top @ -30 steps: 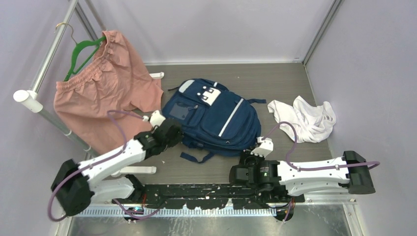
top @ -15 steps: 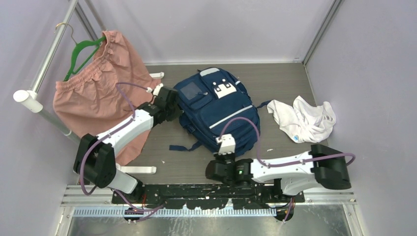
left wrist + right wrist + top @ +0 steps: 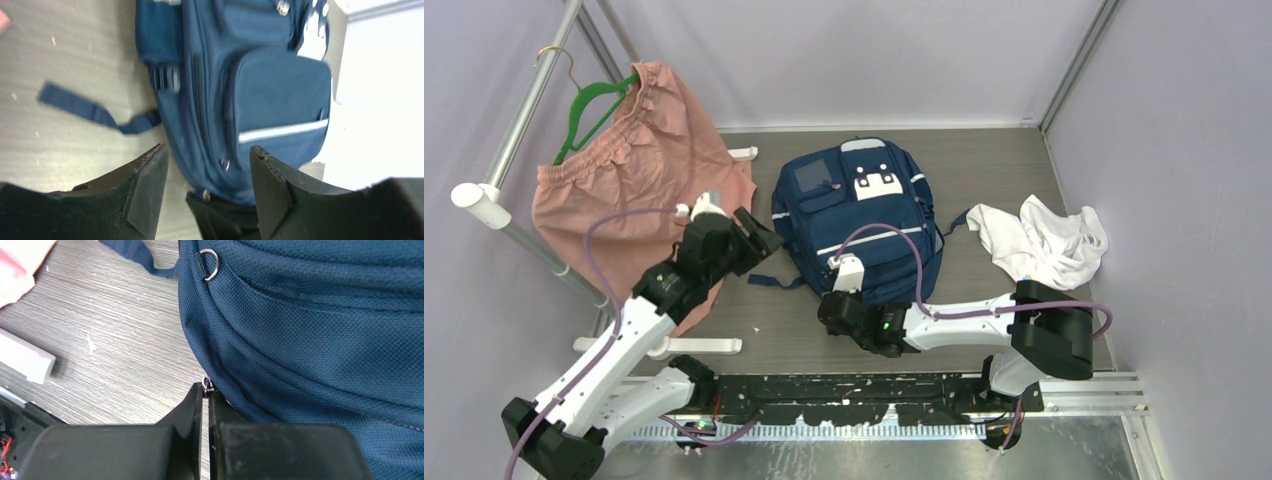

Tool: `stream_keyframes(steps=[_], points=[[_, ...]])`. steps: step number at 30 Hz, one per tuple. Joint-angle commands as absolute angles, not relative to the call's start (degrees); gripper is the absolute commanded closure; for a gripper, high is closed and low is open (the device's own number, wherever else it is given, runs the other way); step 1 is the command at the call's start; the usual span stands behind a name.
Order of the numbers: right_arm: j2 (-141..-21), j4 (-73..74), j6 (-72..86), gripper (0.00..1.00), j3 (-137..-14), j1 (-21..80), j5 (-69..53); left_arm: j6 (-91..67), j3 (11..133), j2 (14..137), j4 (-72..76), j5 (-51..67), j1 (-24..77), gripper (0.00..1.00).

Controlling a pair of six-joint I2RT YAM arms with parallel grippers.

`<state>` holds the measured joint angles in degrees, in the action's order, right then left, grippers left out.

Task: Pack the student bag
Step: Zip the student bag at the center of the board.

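Observation:
The navy student bag (image 3: 864, 215) lies flat in the middle of the table, its white patch toward the far side. My left gripper (image 3: 764, 238) hovers open just left of it, holding nothing. In the left wrist view the student bag (image 3: 260, 95) lies beyond the spread fingertips (image 3: 159, 150). My right gripper (image 3: 832, 303) is at the bag's near edge, shut on a small metal zipper pull (image 3: 206, 385). The bag's fabric (image 3: 310, 325) fills about the right half of the right wrist view. The bag's inside is hidden.
Pink shorts (image 3: 639, 175) hang from a green hanger (image 3: 589, 110) on a rack (image 3: 519, 130) at the left. The rack's white foot (image 3: 699, 345) lies on the table. A white cloth (image 3: 1044, 240) is crumpled right of the bag. A loose strap (image 3: 769, 282) trails to the near left.
The bag has swung round and moved toward the back. My left gripper opened, let go of its left side and drew back. My right gripper slid left along the near edge.

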<state>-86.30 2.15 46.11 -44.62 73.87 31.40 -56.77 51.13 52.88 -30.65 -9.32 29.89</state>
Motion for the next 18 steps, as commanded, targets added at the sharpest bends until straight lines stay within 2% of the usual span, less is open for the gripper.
stream_keyframes(steps=[1, 8, 18], points=[[-85.45, -4.13, 45.18, 0.99, -47.19, 73.05, 29.41, -68.33, 41.53, 48.65, -26.5, -4.8, 34.19, 0.41], [-83.29, -2.79, 45.97, 0.99, -46.19, 72.5, 30.2, -82.05, 34.46, 51.33, -21.18, -14.01, 46.15, 0.39], [-82.73, -1.61, 46.58, 0.99, -45.66, 72.4, 30.28, -89.08, 31.87, 58.2, -13.6, -18.26, 49.22, 0.44]])
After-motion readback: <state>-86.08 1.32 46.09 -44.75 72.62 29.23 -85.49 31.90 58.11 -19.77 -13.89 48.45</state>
